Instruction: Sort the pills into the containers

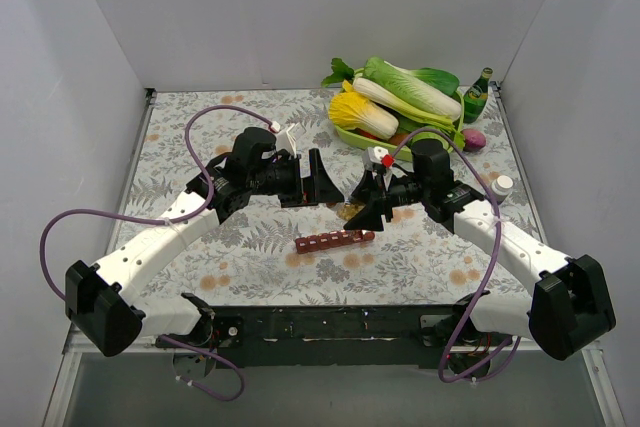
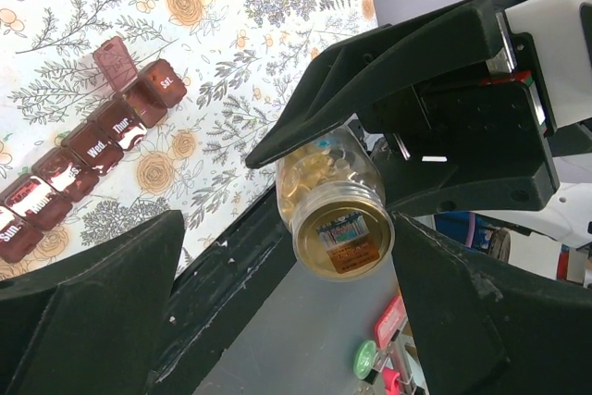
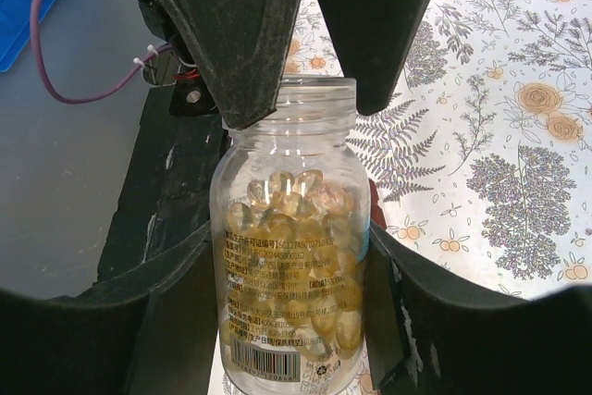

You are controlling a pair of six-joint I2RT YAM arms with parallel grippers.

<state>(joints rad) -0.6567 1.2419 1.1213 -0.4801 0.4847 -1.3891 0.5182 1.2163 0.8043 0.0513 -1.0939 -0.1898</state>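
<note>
Floral-print table (image 1: 250,262) here, plain white walls (image 1: 300,7) all round. My right gripper (image 3: 291,238) is clamped on a clear plastic bottle (image 3: 291,182). It's round with a threaded neck and packed with glossy amber pills (image 3: 296,210). My left gripper (image 2: 289,224) is spread wide, one finger either side of the bottle's mouth. The pill organizer (image 1: 334,240), a dark red strip of little square lidded boxes, lies flat on the table just nearer than both grippers.
</note>
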